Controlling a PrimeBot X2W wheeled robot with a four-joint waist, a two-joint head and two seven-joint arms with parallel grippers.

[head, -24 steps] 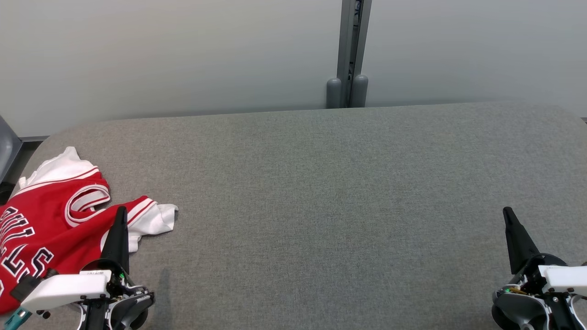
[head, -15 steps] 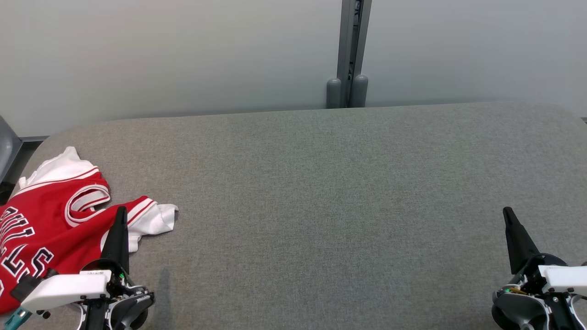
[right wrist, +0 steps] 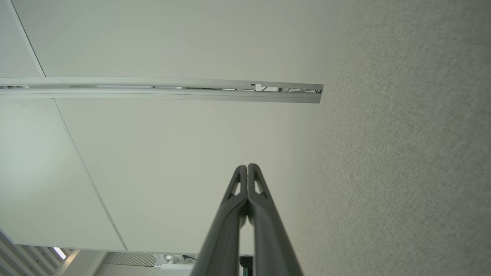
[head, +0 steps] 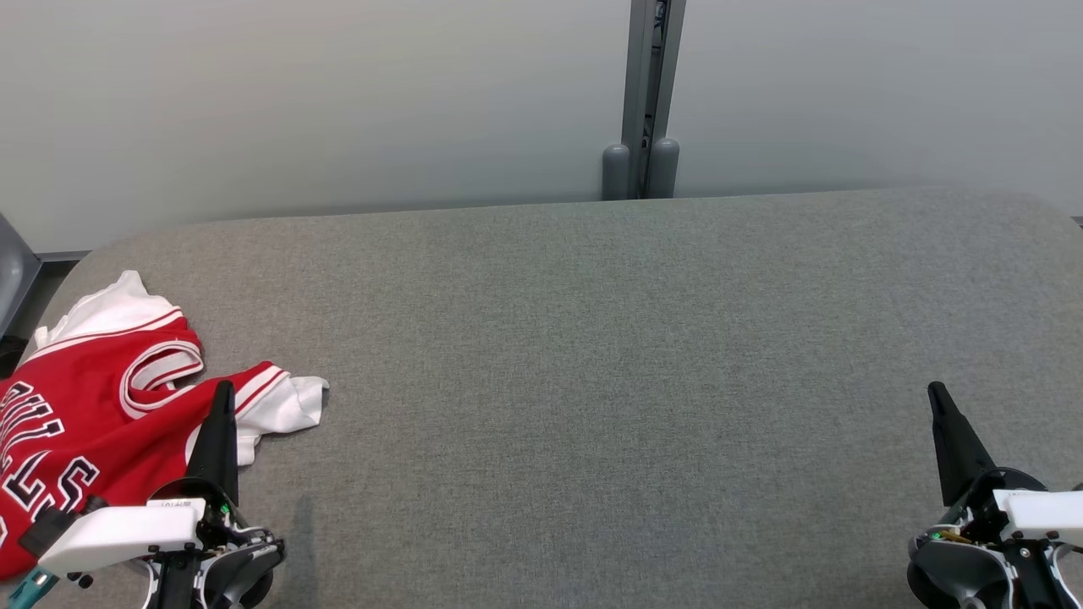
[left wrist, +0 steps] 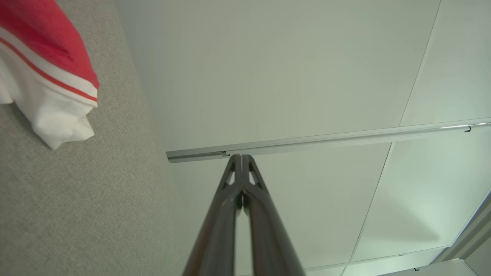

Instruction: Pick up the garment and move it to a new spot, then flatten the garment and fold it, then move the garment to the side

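Note:
The garment is a red jersey with white trim and dark lettering, lying rumpled at the left end of the grey table. One white-edged corner of the garment shows at the top left of the left wrist view. My left gripper hovers at the lower left, its tip over the jersey's right edge, fingers shut with nothing between them. In its own view the left gripper points at the wall. My right gripper stands at the lower right, shut and empty, and the right gripper likewise faces the wall.
A pale wall with a grey vertical post runs behind the table's far edge. A dark chair part sits past the left end. The table's fabric stretches bare from the jersey to the right gripper.

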